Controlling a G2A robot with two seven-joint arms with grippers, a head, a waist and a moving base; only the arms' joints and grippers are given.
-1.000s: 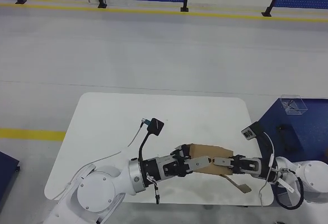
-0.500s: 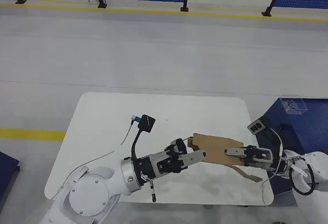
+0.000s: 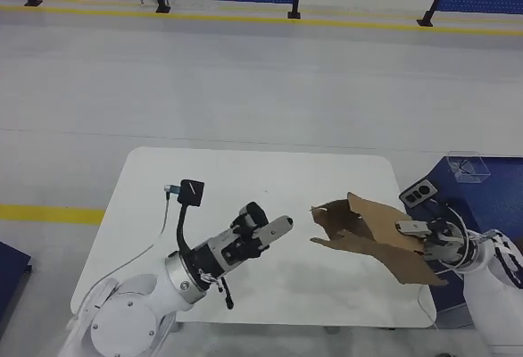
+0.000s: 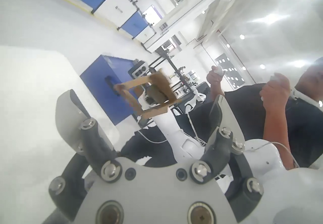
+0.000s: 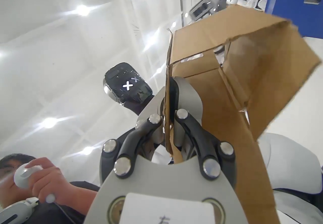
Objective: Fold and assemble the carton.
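Partly behind carton (image 3: 377, 234), right claw (image 5: 168, 90) clamps panel; left claw (image 4: 143, 102) spread.

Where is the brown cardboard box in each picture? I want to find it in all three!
Top view: the carton is held up at the table's right side, pinched by the right end effector.
Left wrist view: far off, beyond the open left end effector, by the blue cabinet.
Right wrist view: close up, clamped in the right end effector.
Shared landmark: the blue cabinet beside the table.
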